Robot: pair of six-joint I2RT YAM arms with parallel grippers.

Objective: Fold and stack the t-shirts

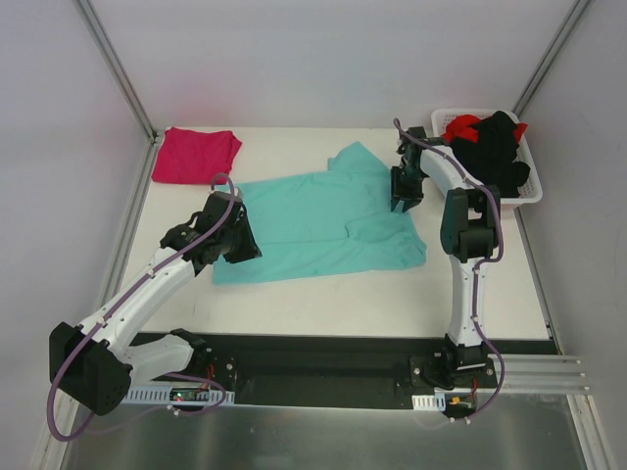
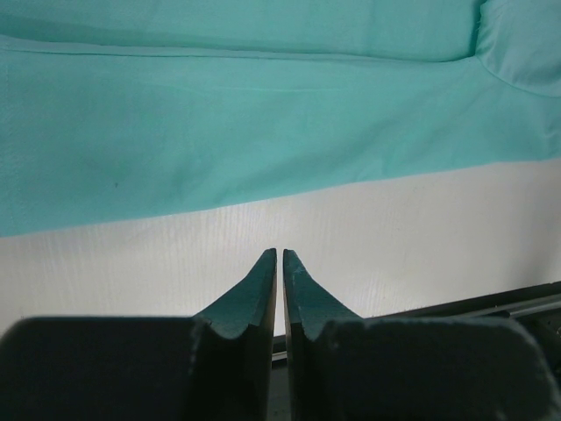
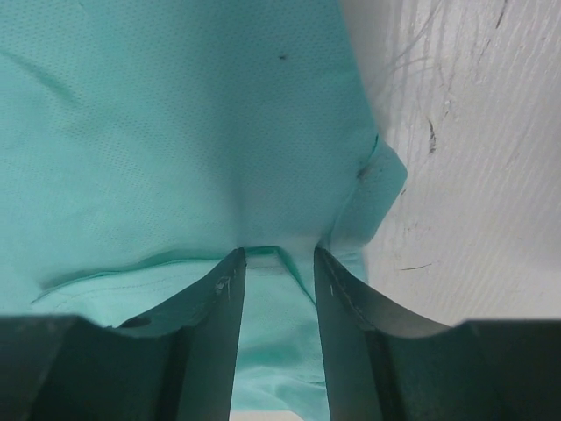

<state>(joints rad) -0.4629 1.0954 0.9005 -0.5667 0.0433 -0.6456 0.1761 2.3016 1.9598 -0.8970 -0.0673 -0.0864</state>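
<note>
The teal t-shirt [image 1: 313,220] lies spread across the middle of the table, its right side folded over in an uneven flap. The pink t-shirt [image 1: 196,155] lies folded at the far left corner. My left gripper [image 1: 240,245] hovers at the teal shirt's left edge; in the left wrist view it [image 2: 280,253] is shut and empty over bare table, just short of the teal cloth [image 2: 263,114]. My right gripper [image 1: 405,201] is down on the shirt's right edge. Its jaws [image 3: 279,252] stand apart, straddling a raised fold of teal cloth [image 3: 175,132].
A white basket [image 1: 534,191] stands at the far right with black garments [image 1: 500,157] and a red one [image 1: 460,127] piled in it. White walls with metal posts close in the table. A black rail runs along the near edge [image 1: 323,367].
</note>
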